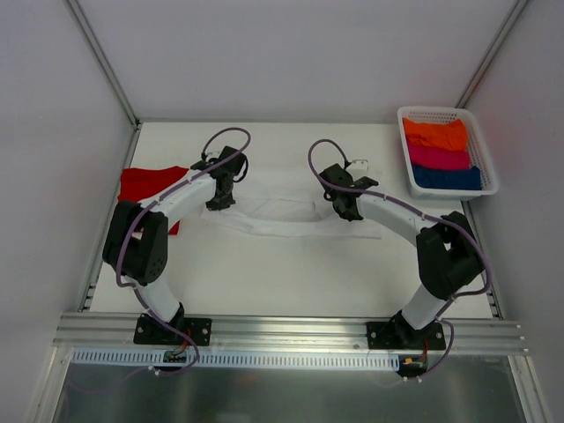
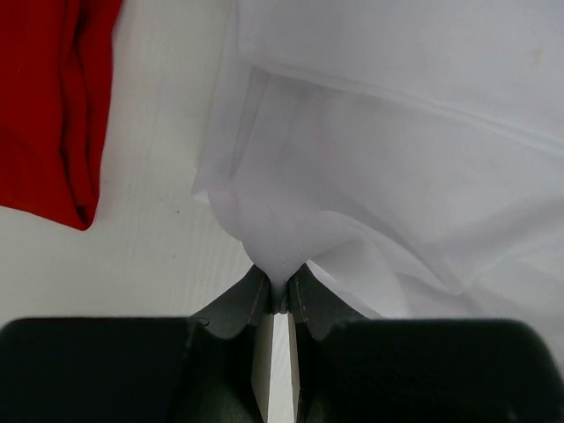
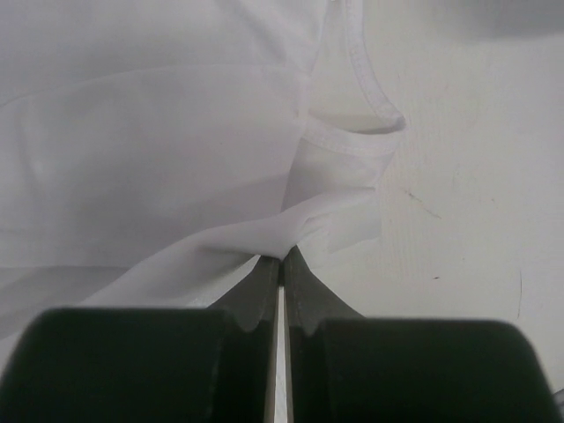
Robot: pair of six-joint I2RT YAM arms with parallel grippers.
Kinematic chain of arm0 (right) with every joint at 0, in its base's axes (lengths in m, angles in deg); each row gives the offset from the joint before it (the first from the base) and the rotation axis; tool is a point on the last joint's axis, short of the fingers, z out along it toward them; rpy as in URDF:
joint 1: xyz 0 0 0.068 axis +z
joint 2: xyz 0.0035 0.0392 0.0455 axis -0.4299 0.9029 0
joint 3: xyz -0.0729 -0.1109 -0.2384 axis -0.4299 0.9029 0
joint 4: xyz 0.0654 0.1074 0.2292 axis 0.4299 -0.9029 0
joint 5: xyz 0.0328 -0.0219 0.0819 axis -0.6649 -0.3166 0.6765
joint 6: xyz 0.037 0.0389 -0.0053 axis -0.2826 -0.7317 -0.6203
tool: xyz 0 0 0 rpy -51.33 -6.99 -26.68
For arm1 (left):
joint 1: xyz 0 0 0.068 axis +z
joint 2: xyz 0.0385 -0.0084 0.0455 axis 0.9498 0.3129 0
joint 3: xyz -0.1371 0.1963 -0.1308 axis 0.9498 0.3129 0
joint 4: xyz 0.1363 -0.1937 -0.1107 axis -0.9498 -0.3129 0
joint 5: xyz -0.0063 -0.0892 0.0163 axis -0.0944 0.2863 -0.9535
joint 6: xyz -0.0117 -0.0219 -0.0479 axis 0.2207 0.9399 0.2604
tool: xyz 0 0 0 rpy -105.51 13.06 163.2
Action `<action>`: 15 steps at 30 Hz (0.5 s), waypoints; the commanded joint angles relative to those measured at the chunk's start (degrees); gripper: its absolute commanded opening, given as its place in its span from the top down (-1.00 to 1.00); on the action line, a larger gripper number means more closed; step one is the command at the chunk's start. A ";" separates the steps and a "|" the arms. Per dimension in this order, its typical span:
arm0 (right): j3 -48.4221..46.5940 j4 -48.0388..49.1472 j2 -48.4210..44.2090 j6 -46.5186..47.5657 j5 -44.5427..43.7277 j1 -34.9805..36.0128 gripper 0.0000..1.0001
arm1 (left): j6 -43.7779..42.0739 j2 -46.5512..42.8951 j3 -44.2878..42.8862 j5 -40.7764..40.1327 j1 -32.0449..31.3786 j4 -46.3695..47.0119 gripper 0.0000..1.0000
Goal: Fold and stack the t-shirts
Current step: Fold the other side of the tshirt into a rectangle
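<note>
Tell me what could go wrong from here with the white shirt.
1. Both pinches are small: the left hand and right hand each hold only a little bunch of the white t-shirt, so the thin cloth might slip out when pulled.
2. The cloth is creased near each grip, so the fold may come out uneven.
3. The red t-shirt lies close beside the left hand; a sweep could drag it.
</note>
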 commanded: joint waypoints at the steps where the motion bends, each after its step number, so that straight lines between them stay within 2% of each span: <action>1: -3.19 1.18 1.80 2.06 -2.35 -1.49 0.99 | -0.08 3.44 -3.82 -0.98 1.29 -0.84 0.85; 8: -7.15 2.15 5.76 3.91 -1.55 -3.95 0.99 | 0.71 6.95 -6.38 -0.28 3.40 -1.02 0.86; 15: -11.37 2.24 7.78 5.58 -0.85 -5.36 0.99 | 0.45 6.87 -7.70 -0.28 5.51 -1.19 0.87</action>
